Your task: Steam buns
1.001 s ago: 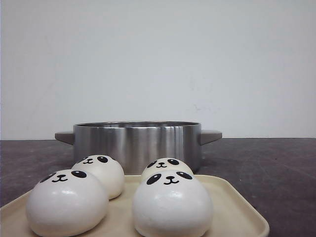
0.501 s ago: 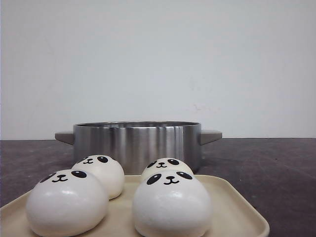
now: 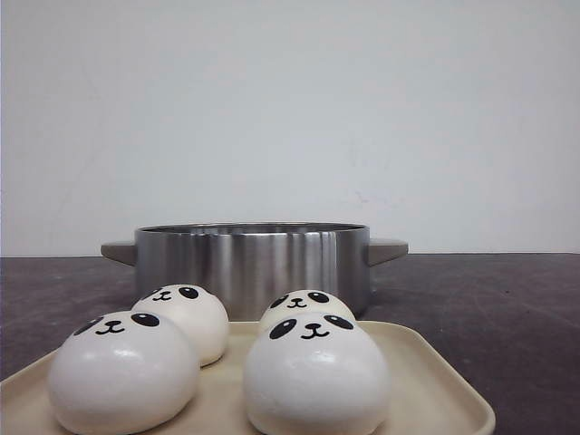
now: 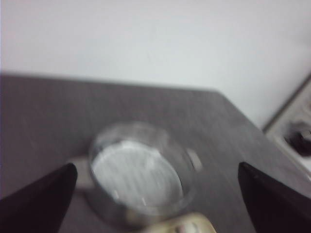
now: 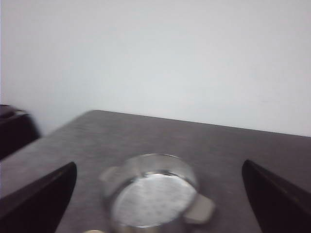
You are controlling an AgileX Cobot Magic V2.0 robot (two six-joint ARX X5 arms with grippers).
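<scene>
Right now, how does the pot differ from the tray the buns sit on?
The pot is shiny metal with tall walls; the tray is matte cream with a low rim. The pot holds no buns and stands farther back; the tray, nearer, carries all four buns. Both rest on the dark table.

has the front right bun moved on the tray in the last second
No. The front right bun sits in the same spot on the tray, still overlapping the same part of the bun behind it.

Four buns (image 3: 313, 376) before me on a beige tray (image 3: 435, 385): glossy white domes, black panda faces up and toward me. Two near at 7 and 5 o'clock, two behind, close together.
</scene>
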